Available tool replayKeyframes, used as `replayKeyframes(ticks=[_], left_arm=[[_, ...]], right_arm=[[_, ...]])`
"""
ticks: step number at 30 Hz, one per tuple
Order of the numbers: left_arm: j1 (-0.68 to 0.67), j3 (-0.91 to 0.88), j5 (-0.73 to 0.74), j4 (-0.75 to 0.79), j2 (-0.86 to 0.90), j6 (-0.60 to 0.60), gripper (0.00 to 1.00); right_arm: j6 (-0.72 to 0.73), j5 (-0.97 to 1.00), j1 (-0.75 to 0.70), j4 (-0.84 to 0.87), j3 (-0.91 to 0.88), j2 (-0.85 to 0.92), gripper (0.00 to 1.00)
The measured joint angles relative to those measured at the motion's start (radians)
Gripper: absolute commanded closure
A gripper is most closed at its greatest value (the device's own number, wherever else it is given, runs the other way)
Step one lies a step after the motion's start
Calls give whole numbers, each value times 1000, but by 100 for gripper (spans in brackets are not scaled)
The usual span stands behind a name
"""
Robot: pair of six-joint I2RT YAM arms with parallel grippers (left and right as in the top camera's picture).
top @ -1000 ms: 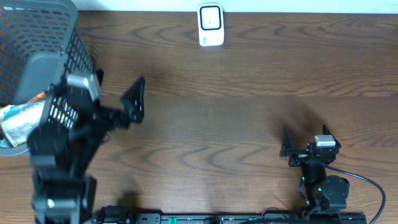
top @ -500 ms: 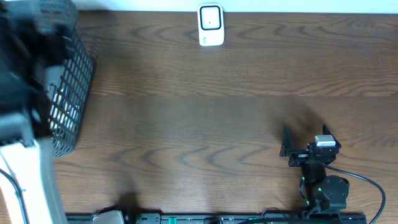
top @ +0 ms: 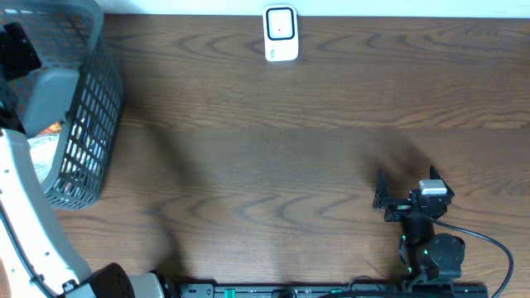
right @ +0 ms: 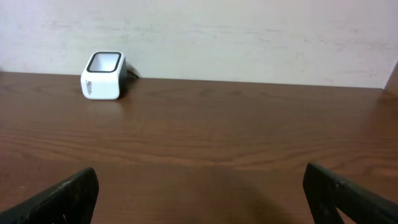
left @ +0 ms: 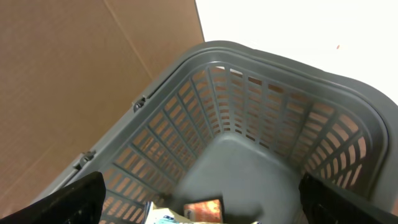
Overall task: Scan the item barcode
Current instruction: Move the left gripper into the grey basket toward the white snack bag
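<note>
The white barcode scanner (top: 281,33) stands at the table's far edge, and it also shows in the right wrist view as the scanner (right: 104,76) at far left. An orange packet (left: 204,208) lies with other items on the floor of the grey mesh basket (left: 261,93). My left gripper (left: 200,202) hangs open above the basket's mouth, looking down into it, with nothing between its fingers. My right gripper (top: 406,189) rests open and unladen near the front right of the table, pointing towards the far wall.
The basket (top: 95,124) sits at the table's left end, and my left arm's white link (top: 25,207) reaches up beside it. A brown cardboard panel (left: 74,74) stands behind the basket. Dark wood tabletop (top: 273,165) lies between basket and right arm.
My left arm has swung from high beside the basket's right side left over the basket's mouth. The right arm has not moved.
</note>
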Motion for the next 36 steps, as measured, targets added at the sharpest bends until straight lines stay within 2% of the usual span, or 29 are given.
replayKeyframes(ticks=[2,8,11,17,23,29,36], left_arm=[[8,3,0,1,14,-29,2],[84,12,16,-44,131,-235,2],[119,12,36,-68,204,-302,2],[131,12,26,-82,298,-357,2],[118,12,-67,-119,374,-389,2],[110,12,-148,-199,453,-533,2],[110,11,-169,-253,502,-651,3]], right_arm=[[0,0,0,0,0,0,1],[0,0,0,0,0,0,1],[0,0,0,0,0,0,1],[0,0,0,0,0,0,1],[0,0,0,0,0,0,1],[0,0,0,0,0,0,1],[0,0,0,0,0,0,1]])
